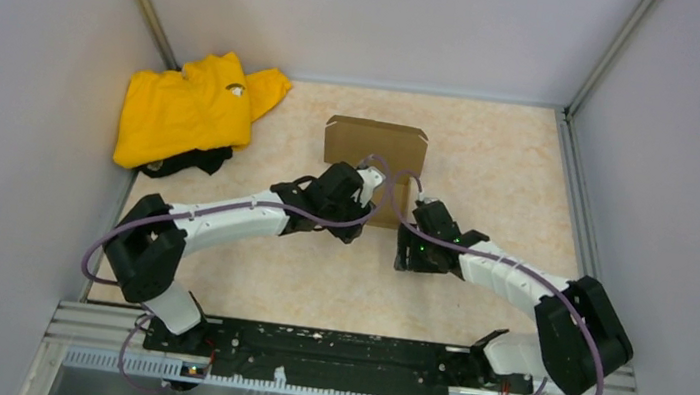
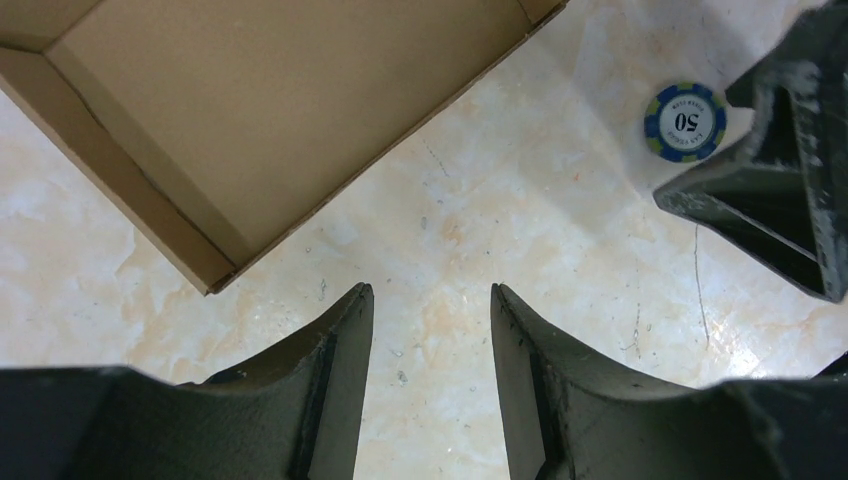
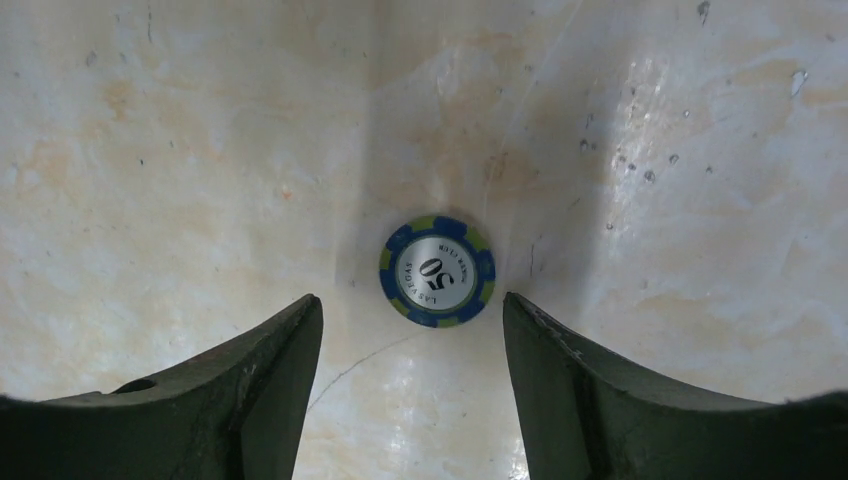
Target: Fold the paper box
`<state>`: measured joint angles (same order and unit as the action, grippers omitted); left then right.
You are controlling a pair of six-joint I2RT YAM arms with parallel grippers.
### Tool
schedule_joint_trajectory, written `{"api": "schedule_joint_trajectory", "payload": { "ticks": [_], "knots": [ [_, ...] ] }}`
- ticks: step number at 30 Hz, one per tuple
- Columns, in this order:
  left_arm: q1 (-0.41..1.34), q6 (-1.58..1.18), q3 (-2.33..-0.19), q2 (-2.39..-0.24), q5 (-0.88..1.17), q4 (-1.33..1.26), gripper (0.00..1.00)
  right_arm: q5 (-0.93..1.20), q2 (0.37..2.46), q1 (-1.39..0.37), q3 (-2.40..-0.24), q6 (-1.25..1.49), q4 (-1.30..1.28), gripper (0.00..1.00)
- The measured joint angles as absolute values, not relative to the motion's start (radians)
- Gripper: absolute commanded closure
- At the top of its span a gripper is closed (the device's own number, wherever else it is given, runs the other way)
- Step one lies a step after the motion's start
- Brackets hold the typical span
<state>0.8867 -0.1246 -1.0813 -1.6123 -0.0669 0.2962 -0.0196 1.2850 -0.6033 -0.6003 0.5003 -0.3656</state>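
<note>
With left gripper (image 2: pixel 431 292) spread empty just short of the box (image 2: pixel 270 110) mid-table and right gripper (image 3: pixel 411 300) spread over a chip (image 3: pixel 437 271), beware pinching the chip instead or shoving the unheld box away.

A round blue and green chip (image 3: pixel 437 271) with a white middle that says 50 lies flat on the pale, marbled tabletop (image 1: pixel 316 274), and a crumpled yellow shirt (image 1: pixel 191 107) lies in the far left corner on top of something black (image 1: pixel 191 160).
</note>
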Motion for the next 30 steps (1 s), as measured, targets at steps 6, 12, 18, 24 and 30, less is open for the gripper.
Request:
{"api": "schedule_joint_trajectory", "payload": {
  "ticks": [6, 12, 18, 24, 30],
  "knots": [
    [0.887, -0.131, -1.035, -1.573, -0.073, 0.285, 0.47, -0.103, 1.365, -0.627, -0.656, 0.500, -0.345, 0.40],
    [0.887, -0.134, -1.012, -1.542, -0.078, 0.278, 0.47, -0.161, 1.378, -0.641, -0.662, 0.499, -0.348, 0.41],
    [0.886, -0.138, -1.000, -1.529, -0.082, 0.269, 0.46, -0.186, 1.349, -0.665, -0.648, 0.501, -0.394, 0.44],
    [0.879, -0.138, -0.997, -1.523, -0.086, 0.269, 0.45, -0.206, 1.336, -0.675, -0.635, 0.508, -0.410, 0.44],
    [0.870, -0.138, -0.986, -1.512, -0.086, 0.268, 0.46, -0.239, 1.356, -0.698, -0.645, 0.509, -0.411, 0.44]
  ]
}}
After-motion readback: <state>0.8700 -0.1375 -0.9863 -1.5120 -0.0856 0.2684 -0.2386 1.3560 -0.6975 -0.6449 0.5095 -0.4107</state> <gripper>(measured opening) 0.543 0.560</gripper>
